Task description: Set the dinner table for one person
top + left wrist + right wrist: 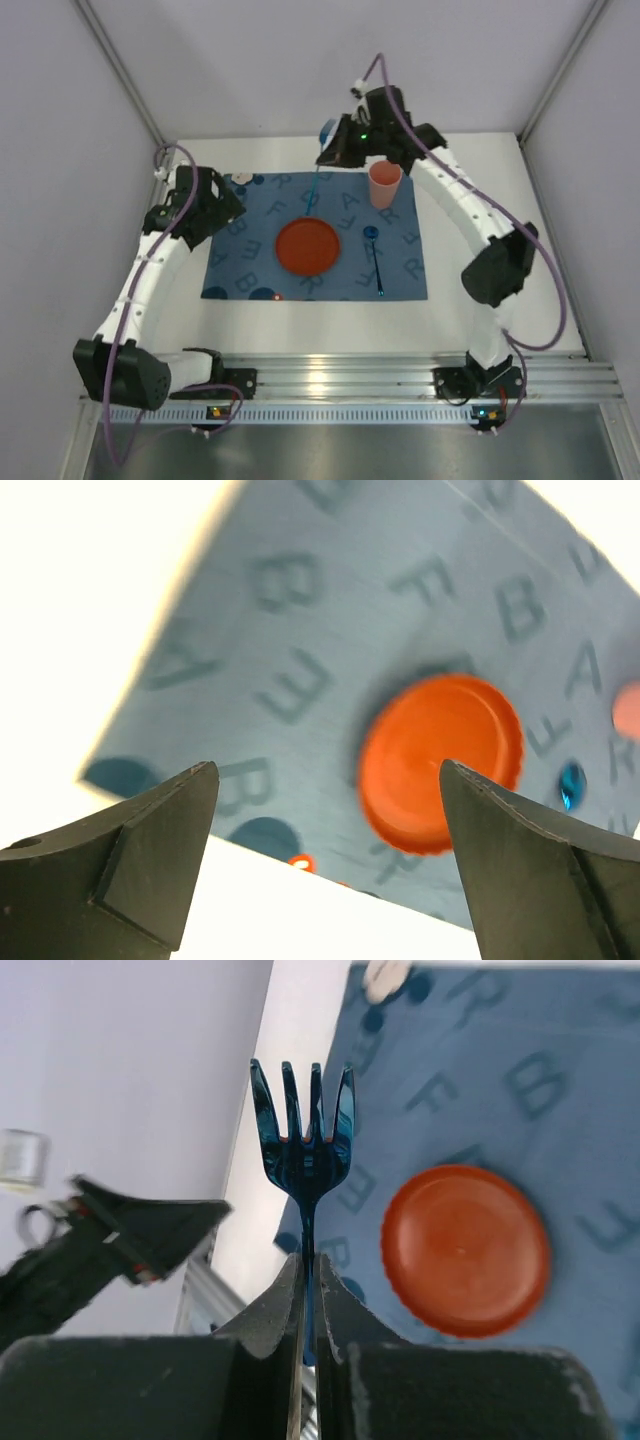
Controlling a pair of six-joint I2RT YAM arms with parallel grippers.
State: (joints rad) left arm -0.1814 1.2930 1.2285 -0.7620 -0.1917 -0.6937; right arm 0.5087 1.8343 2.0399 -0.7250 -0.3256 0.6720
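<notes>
Nearest you, the dinner table (pixel 330 325) is a plain matte white slab, and a dark blue lettered cloth placemat (pixel 240 265) lies flat on it, with a round glossy orange plate (pixel 307 247) at the mat's centre and a slim blue spoon (pixel 375 262) just right of the plate. Your left gripper (pixel 328 775) hangs over the mat's left edge, its dark wedge-shaped jaws spread wide around nothing. Farther back, beside the tapered pink cup (pixel 384 185), your right gripper (pixel 308 1272) is pinched tight on the thin handle of a shiny blue four-tined fork (pixel 305 1150).
</notes>
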